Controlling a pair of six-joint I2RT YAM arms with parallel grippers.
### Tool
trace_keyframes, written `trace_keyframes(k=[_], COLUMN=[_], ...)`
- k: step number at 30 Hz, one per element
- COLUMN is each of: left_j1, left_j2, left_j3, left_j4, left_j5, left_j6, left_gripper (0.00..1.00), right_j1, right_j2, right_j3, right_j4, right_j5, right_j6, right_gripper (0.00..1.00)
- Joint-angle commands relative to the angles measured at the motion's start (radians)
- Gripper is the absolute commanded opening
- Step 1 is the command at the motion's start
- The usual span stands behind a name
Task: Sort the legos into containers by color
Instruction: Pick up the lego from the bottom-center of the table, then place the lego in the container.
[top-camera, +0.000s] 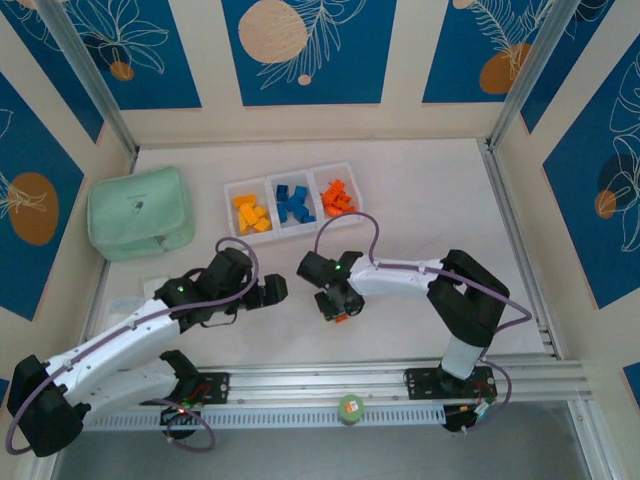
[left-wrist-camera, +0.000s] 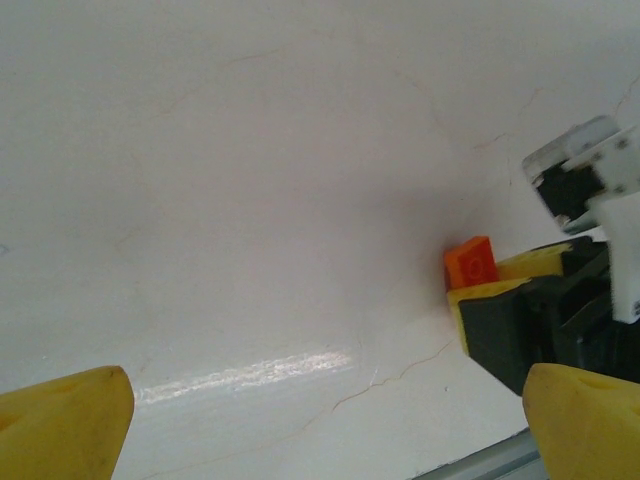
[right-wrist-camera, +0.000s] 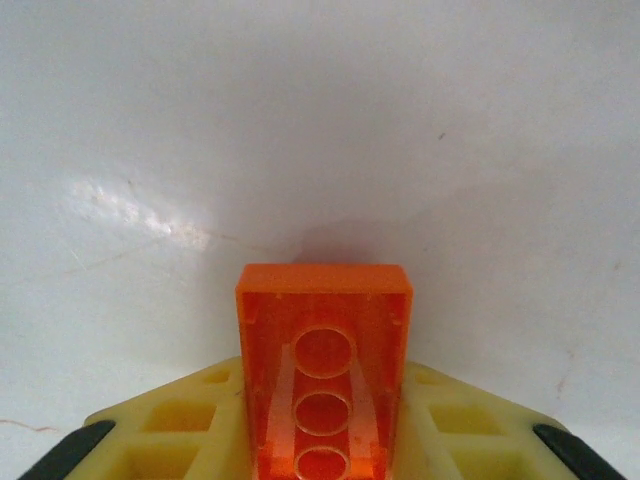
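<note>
A red-orange lego (right-wrist-camera: 325, 340) shows its hollow underside between my right gripper's yellow fingers (right-wrist-camera: 180, 425), which press on both its sides just above the white table. From above, the right gripper (top-camera: 338, 310) is at the table's middle with that lego (top-camera: 342, 318) at its tip. My left gripper (top-camera: 275, 290) hovers to its left, open and holding nothing; its wrist view (left-wrist-camera: 325, 420) sees the same lego (left-wrist-camera: 471, 264). The containers (top-camera: 287, 183) sit at the back, a tray holding yellow (top-camera: 251, 215), blue (top-camera: 294, 203) and red-orange (top-camera: 338, 196) legos in separate compartments.
A mint-green pouch (top-camera: 140, 212) lies left of the tray. A metal rail (top-camera: 380, 385) runs along the near edge by the arm bases. Patterned walls close in the table on three sides.
</note>
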Motion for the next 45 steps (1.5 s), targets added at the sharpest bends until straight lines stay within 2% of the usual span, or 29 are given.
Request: trace_keyframes(k=[1,8,16,26,30,34,40,45], left_j1=[0.007,0.069,0.155,0.255,0.282,0.311,0.353,0.435], left_j2=[0.017,0.083,0.157,0.255,0.273,0.296,0.269,0.223], left_j3=[0.062,0.141,0.228,0.266,0.261,0.282,0.304,0.317], left_j4=[-0.01,-0.011,0.003,0.042,0.073,0.076,0.053,-0.006], left_j5=[-0.005,0.034,0.074,0.126,0.141,0.154,0.087,-0.047], left_j6=[0.036,0.1,0.174,0.204,0.207,0.217,0.266,0.366], left_gripper=[0.99,0.99,0.99,0.99,0.99,0.99,0.99,0.99], right_j1=[-0.051,-0.225,-0.378,-0.468,-0.498,-0.513,-0.515,-0.537], right_j2=[-0.075,-0.039,0.181,0.541,0.608,0.66,0.51,0.244], right_j3=[0.06,0.246,0.576,1.022,1.103,1.232,1.162,0.856], right_j4=[-0.02,-0.005,0.018,-0.067,-0.063,-0.139,-0.117,-0.005], right_j5=[-0.022,-0.051,-0.066,-0.038,-0.054,-0.086,-0.078,-0.055], right_j6=[-0.045,-0.145,-0.222,-0.253,-0.252,-0.25,-0.283,-0.277], right_gripper=[0.31,0.31,0.32,0.33,0.39,0.54,0.72,0.88])
